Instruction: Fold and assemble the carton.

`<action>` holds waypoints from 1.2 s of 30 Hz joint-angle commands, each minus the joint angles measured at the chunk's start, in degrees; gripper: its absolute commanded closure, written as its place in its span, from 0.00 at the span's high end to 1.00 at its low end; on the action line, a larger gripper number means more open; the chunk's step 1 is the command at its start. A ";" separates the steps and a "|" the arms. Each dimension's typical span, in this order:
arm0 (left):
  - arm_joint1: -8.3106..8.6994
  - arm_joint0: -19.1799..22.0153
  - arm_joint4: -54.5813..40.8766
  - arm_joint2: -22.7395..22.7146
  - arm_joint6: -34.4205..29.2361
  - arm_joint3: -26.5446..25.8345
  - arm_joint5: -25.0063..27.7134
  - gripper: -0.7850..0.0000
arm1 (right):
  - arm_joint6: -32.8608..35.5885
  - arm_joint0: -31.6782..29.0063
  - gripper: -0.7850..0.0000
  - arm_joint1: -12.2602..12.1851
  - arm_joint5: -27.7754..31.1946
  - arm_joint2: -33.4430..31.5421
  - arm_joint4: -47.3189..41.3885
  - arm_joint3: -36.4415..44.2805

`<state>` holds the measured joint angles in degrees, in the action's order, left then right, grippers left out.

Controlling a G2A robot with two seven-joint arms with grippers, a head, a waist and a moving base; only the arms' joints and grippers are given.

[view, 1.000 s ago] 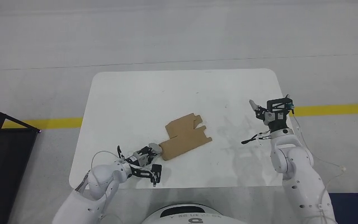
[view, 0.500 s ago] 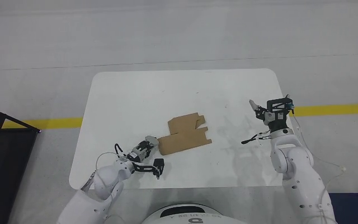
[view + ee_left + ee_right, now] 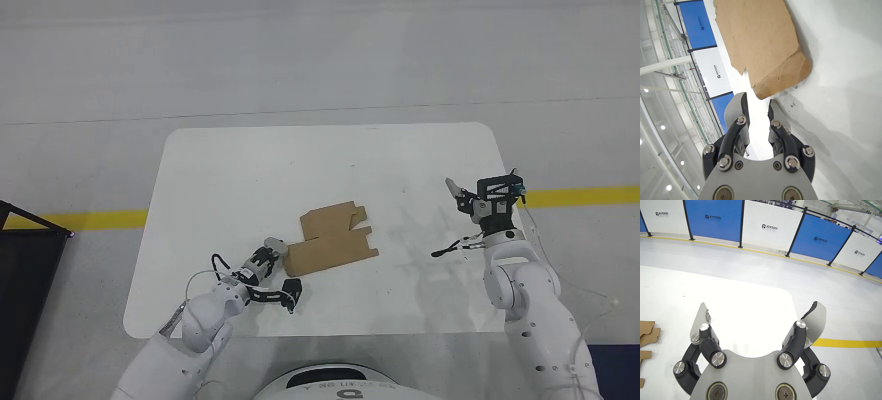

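The gripper (image 3: pixel 756 102) lies low over the white tabletop (image 3: pixel 838 98), its two dark-padded fingers (image 3: pixel 744 106) a little apart with nothing clamped between them. The flat brown carton (image 3: pixel 761 41) lies on the tabletop, one rounded, creased corner right at the fingertips; contact cannot be told. Blue and white panels (image 3: pixel 702 32) stand behind.

Pale grey glossy floor (image 3: pixel 320 60) all round. White table (image 3: pixel 220 170), rounded corners, at centre. Yellow floor stripe (image 3: pixel 100 219) runs 9 o'clock to 3 o'clock, passing under table. Faint seam (image 3: pixel 300 108) crosses floor at 12 o'clock. Black frame (image 3: pixel 25 270) at 9 o'clock, well apart from table. Fence panels (image 3: pixel 772 215), blue and white by turns, on black posts (image 3: pixel 741 224), curve round beyond floor; second yellow line (image 3: pixel 715 244) at their foot. Round ceiling lamps (image 3: pixel 662 127) lit overhead among white beams (image 3: pixel 664 65).
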<state>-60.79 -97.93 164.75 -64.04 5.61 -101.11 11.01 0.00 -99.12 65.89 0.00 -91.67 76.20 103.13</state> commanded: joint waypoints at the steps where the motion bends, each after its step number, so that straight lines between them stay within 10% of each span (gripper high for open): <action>1: -0.17 0.69 0.34 1.12 0.41 0.34 0.22 0.40 | 0.00 0.00 1.00 0.00 0.00 0.00 0.00 0.00; 10: -0.80 3.11 1.33 5.30 2.85 2.27 1.00 0.35 | 0.00 0.00 1.00 0.00 0.00 0.00 0.00 0.00; 15: -0.83 3.45 0.76 5.52 3.81 2.11 0.49 0.00 | 0.00 0.00 1.00 0.00 0.00 0.00 0.00 0.00; 23: -1.12 2.57 -14.03 1.71 5.01 -1.66 -2.52 0.00 | 0.00 0.00 1.00 0.00 0.00 0.00 0.00 0.00; 36: -1.94 6.30 -46.67 -5.30 5.84 -0.79 7.26 0.00 | 0.00 0.00 1.00 0.00 0.00 0.00 0.00 0.00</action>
<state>-62.74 -91.60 118.01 -69.29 11.46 -101.92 18.32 0.00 -99.12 65.89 0.00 -91.67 76.20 103.13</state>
